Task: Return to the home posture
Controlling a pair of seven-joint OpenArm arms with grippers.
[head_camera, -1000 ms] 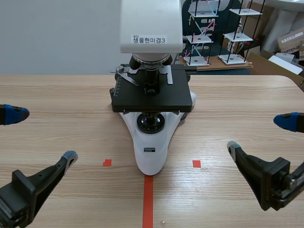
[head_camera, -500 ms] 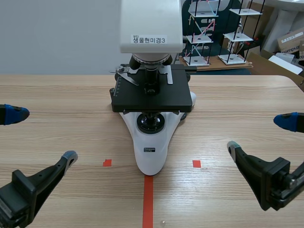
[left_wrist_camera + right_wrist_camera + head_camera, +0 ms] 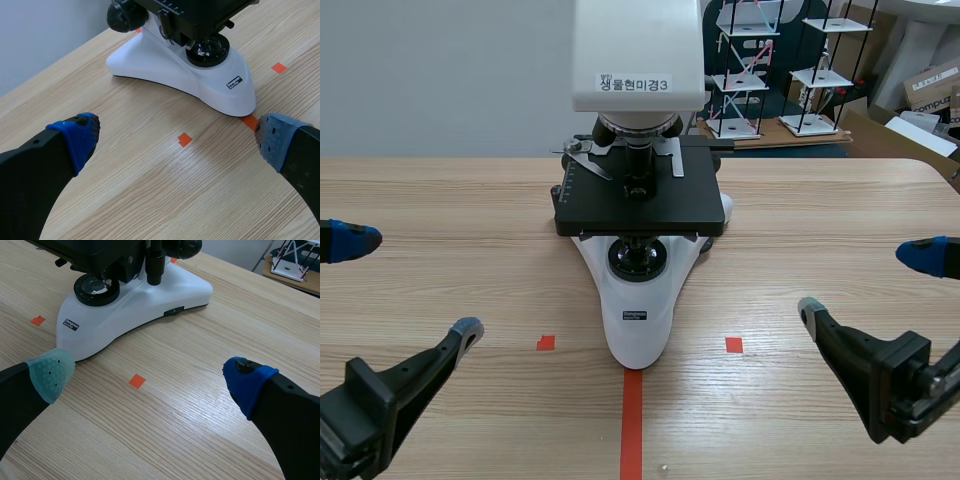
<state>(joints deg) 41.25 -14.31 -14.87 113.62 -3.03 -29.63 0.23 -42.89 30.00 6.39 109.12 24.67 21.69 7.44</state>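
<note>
Two robot arms sit low at the near edge of a wooden table [image 3: 440,200], the left gripper [image 3: 410,285] and right gripper [image 3: 865,282] each spread wide with nothing between the pads. A white-and-black microscope [image 3: 638,300] stands between them, ahead and inward of each, about equally near both and touched by neither. Its base runs lengthwise away from the robot, in line with the red tape stripe [image 3: 631,420]. With nothing to carry, the arms look at or close to their home posture. Only the wrist cameras plainly show the black focus knobs [image 3: 125,15]. Only the scene camera shows the labelled head.
</note>
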